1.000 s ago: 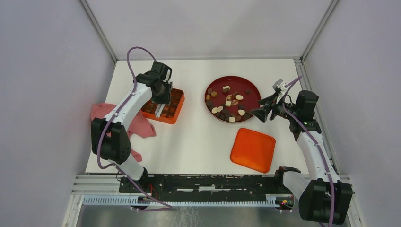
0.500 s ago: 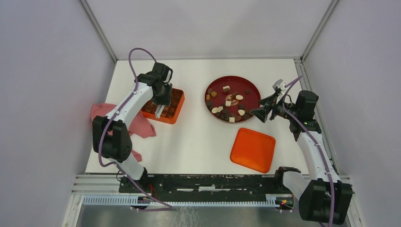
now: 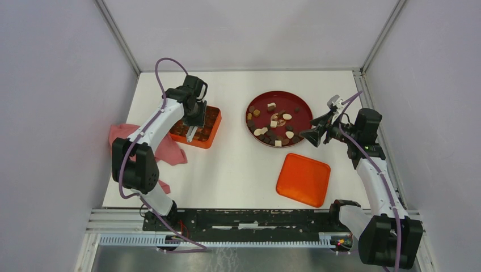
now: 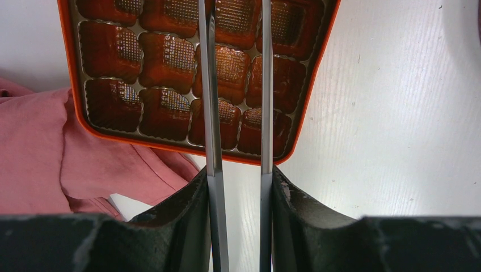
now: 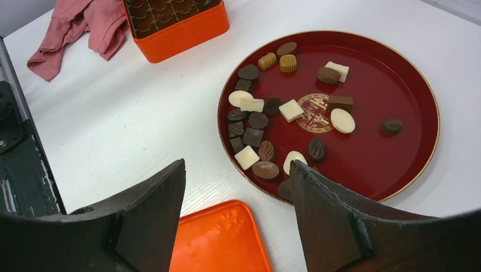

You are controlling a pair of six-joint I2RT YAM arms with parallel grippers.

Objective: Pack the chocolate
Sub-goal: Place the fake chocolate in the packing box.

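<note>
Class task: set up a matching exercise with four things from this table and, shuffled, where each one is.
1 chocolates
2 pink cloth
3 orange lid
4 compartmented box

A below the left fingers
B on the dark-red plate
C flat, on the near side of the plate
D bunched at the table's left edge

Pairs: 1-B, 2-D, 3-C, 4-A

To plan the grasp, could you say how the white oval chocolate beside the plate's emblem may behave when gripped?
The white oval chocolate looks smooth and domed, so it may slip when squeezed. It lies flat on the glossy plate, so a push would probably slide it, not roll it.
</note>
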